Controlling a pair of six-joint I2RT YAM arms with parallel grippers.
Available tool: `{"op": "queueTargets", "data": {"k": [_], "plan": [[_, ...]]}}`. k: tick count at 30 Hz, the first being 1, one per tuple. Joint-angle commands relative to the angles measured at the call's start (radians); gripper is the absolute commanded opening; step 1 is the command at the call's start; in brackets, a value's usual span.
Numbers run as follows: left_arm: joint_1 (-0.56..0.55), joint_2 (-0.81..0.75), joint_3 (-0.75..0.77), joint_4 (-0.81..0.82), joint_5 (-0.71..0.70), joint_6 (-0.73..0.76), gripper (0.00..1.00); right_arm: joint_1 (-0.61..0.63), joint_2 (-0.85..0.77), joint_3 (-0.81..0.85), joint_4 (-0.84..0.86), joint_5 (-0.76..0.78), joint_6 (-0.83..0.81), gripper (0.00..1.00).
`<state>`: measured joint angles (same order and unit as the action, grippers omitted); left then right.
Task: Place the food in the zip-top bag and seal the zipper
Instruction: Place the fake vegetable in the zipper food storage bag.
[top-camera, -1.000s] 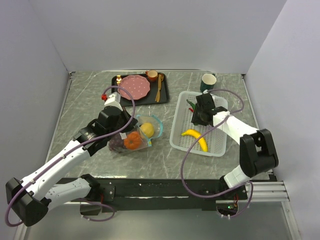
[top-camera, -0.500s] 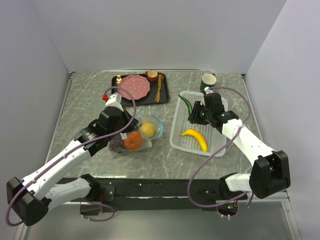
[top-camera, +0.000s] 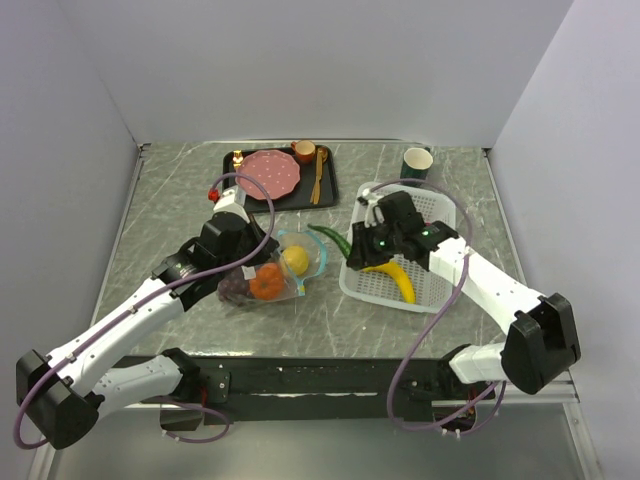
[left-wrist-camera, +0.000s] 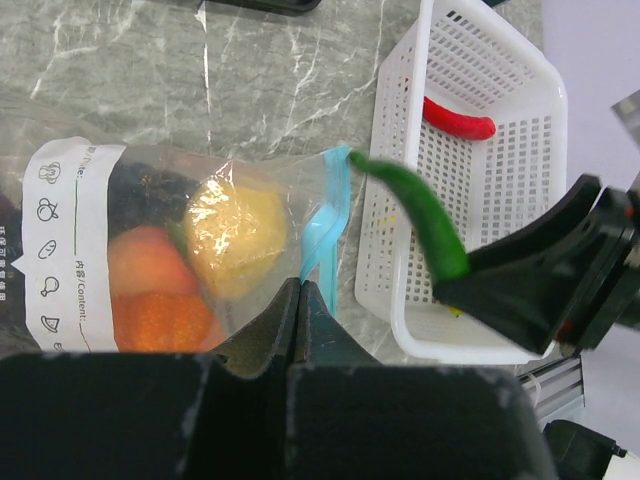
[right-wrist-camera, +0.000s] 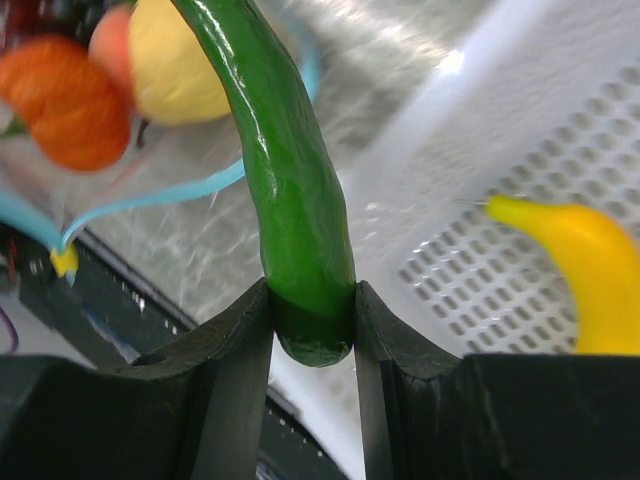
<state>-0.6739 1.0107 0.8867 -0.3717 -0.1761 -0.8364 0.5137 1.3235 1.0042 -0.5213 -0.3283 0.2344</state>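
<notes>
The right gripper (right-wrist-camera: 312, 292) clamps the green chili (right-wrist-camera: 290, 190), the left gripper (left-wrist-camera: 298, 300) pressed shut, seemingly on the zip-top bag (left-wrist-camera: 150, 250) lip; the chili's tip may snag the zipper (left-wrist-camera: 325, 230)

We look down on the whole worktop (top-camera: 160, 210) from above and behind the arms. Our left wrist view faces the zip-top bag (left-wrist-camera: 150, 230) closely; our right wrist view sits even closer. All three share the basket (top-camera: 440, 208).

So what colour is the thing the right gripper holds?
The chili is glossy green; clearest in the right wrist view.
</notes>
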Motion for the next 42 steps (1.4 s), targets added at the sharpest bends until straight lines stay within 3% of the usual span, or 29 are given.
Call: {"op": "queueTargets", "data": {"k": [1,9,23,26,36,42], "plan": [[-0.001,-0.021,0.021,0.005,0.000,-0.010,0.01,0.057,0.008,0.043,-0.056,0.029,-0.052,0.31],[-0.003,-0.034,0.009,0.002,-0.005,-0.013,0.01,0.057,-0.018,0.042,-0.069,0.095,-0.047,0.30],[-0.003,-0.035,-0.002,0.017,-0.013,-0.024,0.01,0.059,-0.101,0.082,-0.157,0.045,-0.132,0.30],[-0.003,-0.037,0.000,0.022,-0.008,-0.023,0.01,0.078,-0.070,0.099,-0.160,-0.012,-0.129,0.30],[-0.001,-0.046,0.004,0.001,-0.020,-0.023,0.01,0.198,0.063,0.181,-0.124,0.015,-0.095,0.30],[-0.003,-0.052,0.000,0.007,-0.008,-0.013,0.01,0.206,0.152,0.253,-0.069,0.109,-0.052,0.30]]}}
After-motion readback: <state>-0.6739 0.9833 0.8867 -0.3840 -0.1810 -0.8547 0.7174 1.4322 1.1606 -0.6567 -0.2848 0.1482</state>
